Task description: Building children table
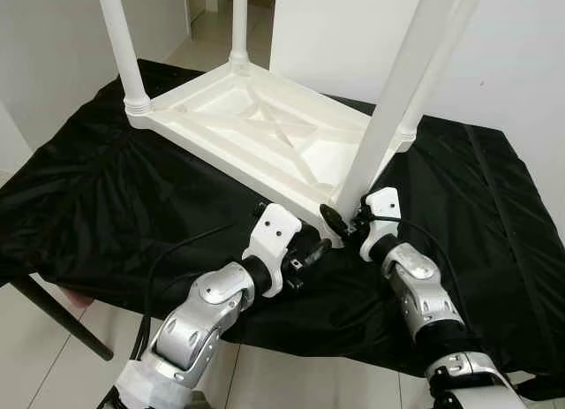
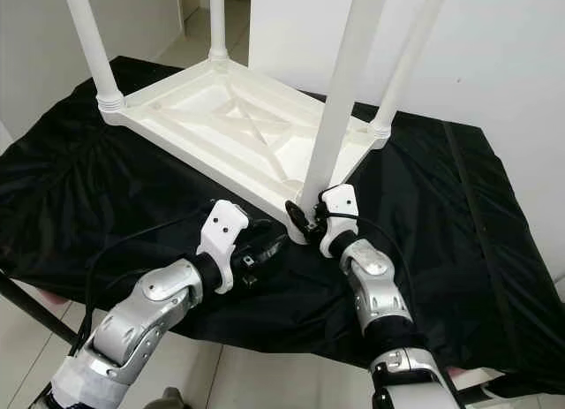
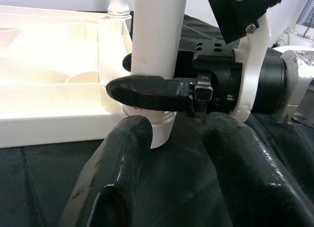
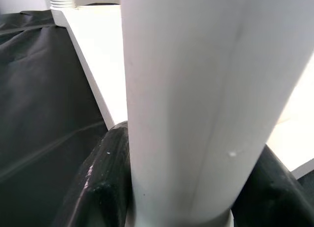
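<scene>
Clamped right pincer (image 1: 340,222) round nearest leg (image 1: 399,100) at its socket, presumably to seat it in upturned tabletop (image 1: 256,126) on black-draped counter (image 1: 88,206); left pincer (image 1: 311,250) spread wide alongside.

A white plastic children's table (image 1: 256,131) lies upside down on a black cloth (image 1: 106,206), its ribbed underside facing up. Four white round legs stand upright at its corners, the nearest leg (image 1: 393,100) seated in its corner socket.
</scene>
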Controlling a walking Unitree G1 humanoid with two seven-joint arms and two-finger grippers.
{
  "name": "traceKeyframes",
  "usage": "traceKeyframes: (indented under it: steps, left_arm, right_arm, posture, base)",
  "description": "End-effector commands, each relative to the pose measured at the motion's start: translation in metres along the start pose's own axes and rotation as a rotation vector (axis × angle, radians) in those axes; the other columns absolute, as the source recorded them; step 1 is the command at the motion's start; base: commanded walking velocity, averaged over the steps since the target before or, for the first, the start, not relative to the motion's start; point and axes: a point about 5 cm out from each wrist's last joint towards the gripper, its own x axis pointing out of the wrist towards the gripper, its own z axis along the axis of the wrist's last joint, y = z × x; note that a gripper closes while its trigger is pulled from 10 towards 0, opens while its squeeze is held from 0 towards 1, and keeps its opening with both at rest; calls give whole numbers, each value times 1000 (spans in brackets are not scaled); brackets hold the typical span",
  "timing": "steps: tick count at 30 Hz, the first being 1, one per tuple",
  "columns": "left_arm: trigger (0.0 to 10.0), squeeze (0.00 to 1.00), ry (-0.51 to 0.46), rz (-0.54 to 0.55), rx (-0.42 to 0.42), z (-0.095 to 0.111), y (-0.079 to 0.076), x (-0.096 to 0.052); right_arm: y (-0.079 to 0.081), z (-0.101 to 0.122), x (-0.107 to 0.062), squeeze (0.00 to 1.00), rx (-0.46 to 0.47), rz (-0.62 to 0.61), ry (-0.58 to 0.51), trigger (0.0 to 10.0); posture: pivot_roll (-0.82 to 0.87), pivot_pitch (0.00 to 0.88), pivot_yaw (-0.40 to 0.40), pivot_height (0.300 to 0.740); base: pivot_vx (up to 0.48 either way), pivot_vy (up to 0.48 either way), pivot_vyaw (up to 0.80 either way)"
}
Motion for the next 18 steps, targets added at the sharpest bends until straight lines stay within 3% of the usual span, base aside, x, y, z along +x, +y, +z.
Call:
traceKeyframes:
  steps: [1,3,6,9,12,16,17,18]
  left_arm:
    - [10000,0,9,-61,-11,-1,-7,0]
    - [10000,0,10,-61,-11,-2,-7,0]
    - [10000,0,8,-66,-17,-1,-9,2]
    - [10000,0,7,-69,-19,-1,-9,2]
    - [10000,0,6,-71,-20,-1,-10,3]
    - [10000,0,5,-75,-20,-1,-11,3]
    - [10000,0,4,-76,-19,-1,-11,4]
    - [10000,0,3,-76,-18,-1,-11,4]
  right_arm:
    - [-13,-6,-9,0,-11,-217,45,10000]
    - [-11,-6,-11,0,4,-273,48,10000]
    - [7,-13,-18,0,28,-482,85,10000]
    - [16,-13,-18,0,45,-537,96,10000]
    - [33,-11,-14,0,79,-481,88,10000]
    - [34,-6,-15,0,68,-447,61,10000]
    - [32,-5,-16,1000,69,-453,59,10000]
    - [32,-5,-16,1000,74,-454,61,10000]
  posture:
    - [123,68,-76,740]
    - [123,68,-76,740]
    - [118,71,-70,740]
    - [119,71,-69,740]
    - [118,71,-69,740]
    - [114,68,-69,740]
    - [114,67,-69,740]
    - [115,67,-70,740]
  base:
    - [0,0,0]
    - [0,0,0]
    - [0,0,0]
    - [0,0,0]
    - [0,0,0]
    - [0,0,0]
    - [0,0,0]
    - [0,0,0]
